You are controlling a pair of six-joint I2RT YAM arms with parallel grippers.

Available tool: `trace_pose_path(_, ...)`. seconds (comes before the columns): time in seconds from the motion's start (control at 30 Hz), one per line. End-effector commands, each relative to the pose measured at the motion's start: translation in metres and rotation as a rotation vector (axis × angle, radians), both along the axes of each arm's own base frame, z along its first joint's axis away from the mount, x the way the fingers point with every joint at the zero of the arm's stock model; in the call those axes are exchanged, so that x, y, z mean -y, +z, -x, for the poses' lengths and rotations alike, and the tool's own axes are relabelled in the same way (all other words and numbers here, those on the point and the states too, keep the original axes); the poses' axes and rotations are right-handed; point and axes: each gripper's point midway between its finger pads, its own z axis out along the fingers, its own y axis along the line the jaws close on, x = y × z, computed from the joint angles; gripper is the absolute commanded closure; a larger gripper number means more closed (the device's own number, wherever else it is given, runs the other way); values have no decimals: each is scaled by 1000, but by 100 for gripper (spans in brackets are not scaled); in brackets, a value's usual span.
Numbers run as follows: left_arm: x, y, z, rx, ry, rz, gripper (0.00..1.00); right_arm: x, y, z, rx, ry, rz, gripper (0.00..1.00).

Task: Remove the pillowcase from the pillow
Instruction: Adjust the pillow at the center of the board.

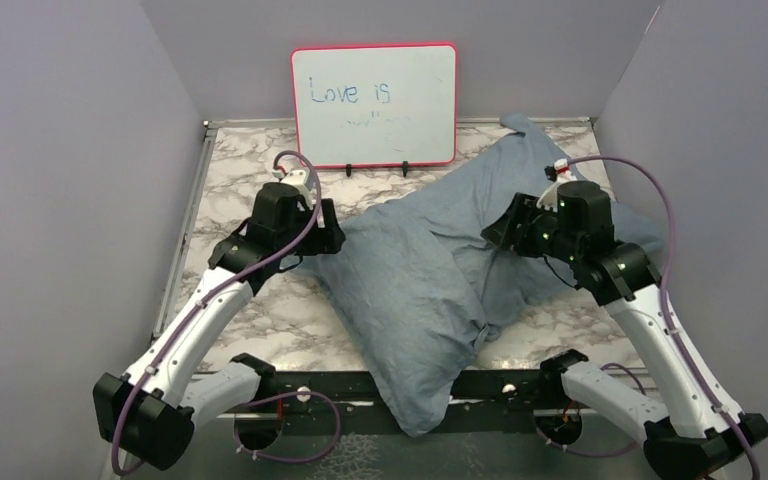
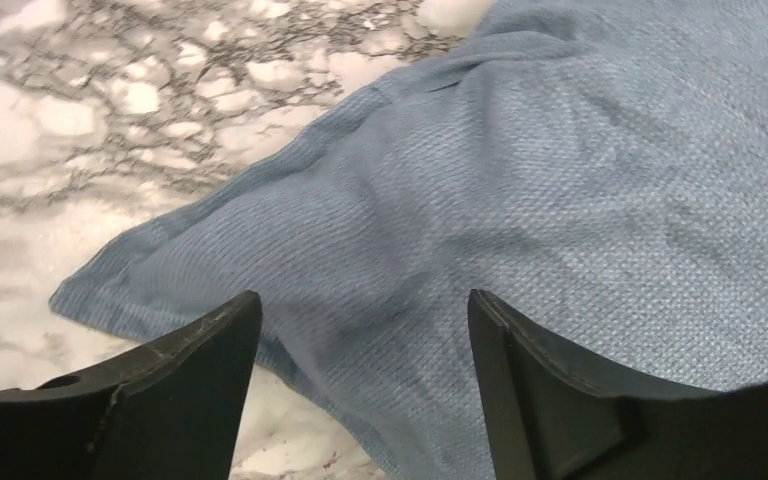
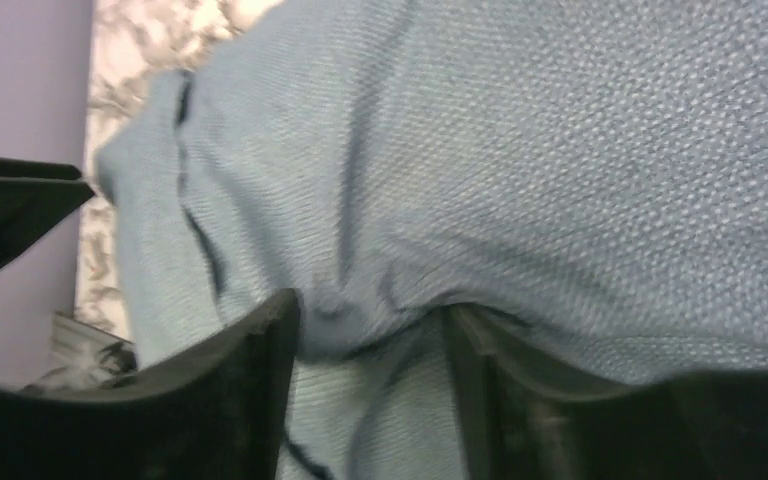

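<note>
One marble counter (image 1: 250, 320) holds your big blue-grey pillowcase (image 1: 420, 270). It lies slanted from the far right corner down over the near edge. Your left claw (image 2: 362, 300) is wide open over the cloth's left corner and holds nothing. Your right claw (image 3: 370, 305) is partly open, with a small fold of cloth between its fingers.

A rectangular whiteboard with a red frame (image 1: 374, 105) stands upright on small black feet (image 1: 348, 167) at the far edge of a white marble-patterned tabletop veined in grey (image 1: 240, 170), close to the back wall. "Love is" is written on it in blue marker. Lavender-grey wall panels (image 1: 60, 150) enclose the tabletop on three sides.
</note>
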Motion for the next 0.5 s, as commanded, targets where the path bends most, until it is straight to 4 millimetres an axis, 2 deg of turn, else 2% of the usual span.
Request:
trace_pose_path(0.0,-25,19,11,40,45,-27,17,3,57,3,215,61,13,34)
trace_pose_path(0.13,-26,24,32,20,67,49,11,-19,79,24,266,250,-38,29)
trace_pose_path(0.27,-25,14,61,-37,63,129,7,-54,84,57,238,509,-184,28)
trace_pose_path(0.37,-26,-1,82,-94,55,148,1,-71,73,74,174,637,-282,37)
trace_pose_path(0.47,-8,-14,109,-174,-46,252,1,-73,48,73,94,636,-285,37)
